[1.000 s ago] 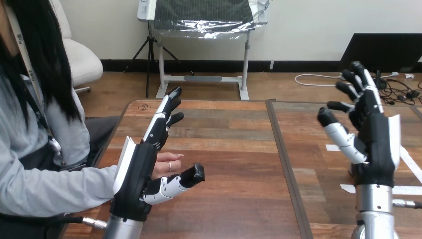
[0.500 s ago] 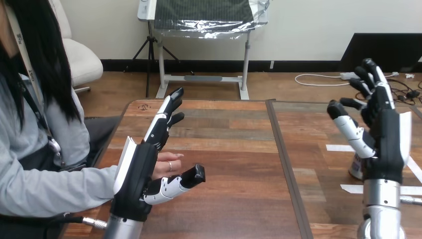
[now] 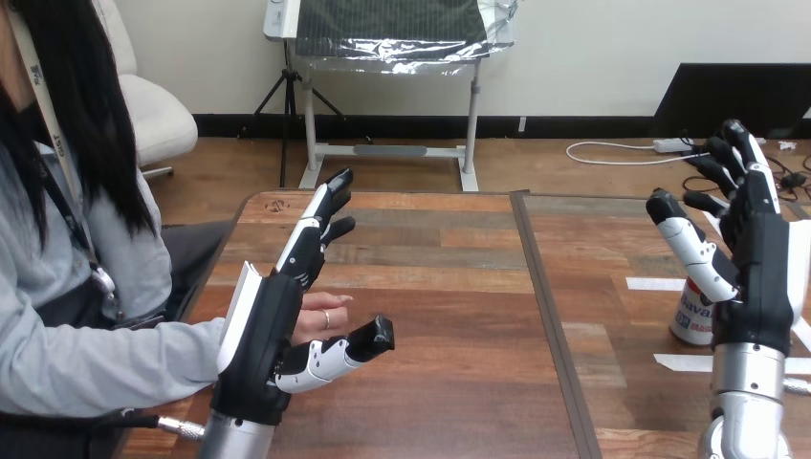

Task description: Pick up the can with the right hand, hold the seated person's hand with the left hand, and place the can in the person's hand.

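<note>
Here the table (image 3: 449, 287) spans the view, its planks split by a dark seam running near to far. At its left side the person's arm reaches in, and the person's hand (image 3: 325, 316) lies low over the wood, fingers pointing right.

Just near that hand stands the left hand (image 3: 268, 330), edge-on. Its fingers (image 3: 320, 225) are straight and point to the far side, and its thumb sticks out to the right, under the person's fingers. Nothing is curled round the person's hand. The two are close together, but whether they touch cannot be told.

At the right side the right hand (image 3: 760, 277) is raised upright over the table. It is spread wide and holds nothing, with its palm turned left and its thumb reaching up and left.

The can (image 3: 690, 320) stands upright on the table between two strips of white tape (image 3: 646, 284), its long axis vertical. It sits just left of the right hand's wrist, on the palm side, below the thumb and partly hidden by it. The right hand is by far the nearer of the two; the left is well apart from it across the seam.

The grasp looks not yet begun. The hand would probably have to drop so that palm and fingers come level with the can's side before closing.
</note>
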`<state>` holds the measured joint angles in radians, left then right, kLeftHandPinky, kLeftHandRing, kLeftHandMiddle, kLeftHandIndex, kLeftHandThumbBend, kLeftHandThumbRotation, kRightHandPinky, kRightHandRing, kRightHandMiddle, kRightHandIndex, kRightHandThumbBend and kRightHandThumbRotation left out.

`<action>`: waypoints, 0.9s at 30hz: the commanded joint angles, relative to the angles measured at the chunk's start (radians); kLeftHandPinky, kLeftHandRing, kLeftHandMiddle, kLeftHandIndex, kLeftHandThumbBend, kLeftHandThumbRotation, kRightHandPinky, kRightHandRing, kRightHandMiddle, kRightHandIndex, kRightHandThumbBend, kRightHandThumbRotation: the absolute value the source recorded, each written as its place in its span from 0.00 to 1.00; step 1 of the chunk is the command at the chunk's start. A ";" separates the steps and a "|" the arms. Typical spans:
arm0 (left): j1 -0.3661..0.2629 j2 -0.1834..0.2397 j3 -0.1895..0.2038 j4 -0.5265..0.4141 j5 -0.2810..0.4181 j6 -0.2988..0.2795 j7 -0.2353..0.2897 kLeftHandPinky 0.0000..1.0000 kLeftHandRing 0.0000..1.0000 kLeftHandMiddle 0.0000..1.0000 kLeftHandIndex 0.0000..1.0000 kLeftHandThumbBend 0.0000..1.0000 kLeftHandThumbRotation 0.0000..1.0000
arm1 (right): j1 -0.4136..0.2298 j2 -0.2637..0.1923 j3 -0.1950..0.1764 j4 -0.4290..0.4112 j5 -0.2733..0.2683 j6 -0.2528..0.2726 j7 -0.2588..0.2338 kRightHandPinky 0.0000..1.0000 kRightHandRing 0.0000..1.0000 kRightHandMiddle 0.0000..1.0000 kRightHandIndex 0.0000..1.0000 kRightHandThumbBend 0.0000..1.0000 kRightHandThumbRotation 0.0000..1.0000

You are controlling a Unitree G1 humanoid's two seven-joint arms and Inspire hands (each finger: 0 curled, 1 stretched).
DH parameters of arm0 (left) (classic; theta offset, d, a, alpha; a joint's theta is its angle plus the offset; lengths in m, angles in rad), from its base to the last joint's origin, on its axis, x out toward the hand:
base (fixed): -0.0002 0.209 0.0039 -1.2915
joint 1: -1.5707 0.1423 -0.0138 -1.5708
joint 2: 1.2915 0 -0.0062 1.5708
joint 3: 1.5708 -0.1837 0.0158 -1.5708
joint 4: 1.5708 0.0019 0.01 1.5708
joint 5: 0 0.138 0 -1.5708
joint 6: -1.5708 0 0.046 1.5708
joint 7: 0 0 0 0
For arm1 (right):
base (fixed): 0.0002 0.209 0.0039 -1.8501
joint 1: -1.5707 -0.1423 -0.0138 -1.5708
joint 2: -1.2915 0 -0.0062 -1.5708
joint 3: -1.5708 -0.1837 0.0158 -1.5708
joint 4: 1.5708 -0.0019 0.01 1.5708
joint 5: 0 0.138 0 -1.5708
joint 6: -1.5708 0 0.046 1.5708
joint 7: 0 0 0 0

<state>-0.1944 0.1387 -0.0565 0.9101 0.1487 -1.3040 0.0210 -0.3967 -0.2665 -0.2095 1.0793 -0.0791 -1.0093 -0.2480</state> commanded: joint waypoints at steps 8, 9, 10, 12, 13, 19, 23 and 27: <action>-0.034 0.001 0.020 -0.012 -0.024 0.000 -0.008 0.89 0.96 0.98 0.94 1.00 0.72 | -0.081 -0.039 0.006 0.012 -0.035 0.026 -0.057 0.74 0.86 0.88 0.92 1.00 0.61; -0.033 0.001 0.021 -0.012 -0.024 -0.001 -0.007 0.89 0.96 0.98 0.94 1.00 0.72 | -0.080 -0.040 0.007 0.012 -0.040 0.028 -0.062 0.74 0.86 0.88 0.92 1.00 0.61; -0.033 0.002 0.022 -0.013 -0.023 -0.002 -0.007 0.89 0.96 0.98 0.94 1.00 0.72 | -0.080 -0.042 0.007 0.011 -0.043 0.029 -0.067 0.74 0.86 0.88 0.92 1.00 0.61; -0.030 0.001 0.023 -0.017 -0.023 0.001 -0.006 0.89 0.96 0.98 0.94 1.00 0.72 | -0.080 -0.043 0.004 0.012 -0.038 0.036 -0.066 0.75 0.86 0.88 0.92 1.00 0.60; -0.029 0.001 0.023 -0.018 -0.023 0.001 -0.006 0.89 0.96 0.98 0.94 1.00 0.72 | -0.081 -0.043 0.004 0.013 -0.037 0.039 -0.066 0.75 0.86 0.88 0.92 1.00 0.60; -0.029 0.002 0.024 -0.015 -0.022 0.001 -0.007 0.89 0.95 0.98 0.94 1.00 0.72 | -0.084 -0.049 -0.004 0.016 -0.027 0.060 -0.071 0.76 0.86 0.88 0.92 1.00 0.59; -0.030 0.003 0.020 -0.011 -0.031 -0.002 -0.016 0.89 0.96 0.98 0.94 1.00 0.72 | -0.085 -0.055 -0.006 0.018 -0.028 0.072 -0.080 0.79 0.87 0.88 0.92 1.00 0.58; -0.030 0.005 0.015 -0.013 -0.048 -0.001 -0.032 0.89 0.96 0.98 0.94 1.00 0.72 | -0.082 -0.059 -0.006 0.013 -0.032 0.083 -0.089 0.81 0.87 0.88 0.92 1.00 0.58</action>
<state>-0.1944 0.1394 -0.0514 0.9101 0.1280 -1.3034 0.0021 -0.3975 -0.2844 -0.2092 1.1035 -0.1082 -0.9341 -0.3206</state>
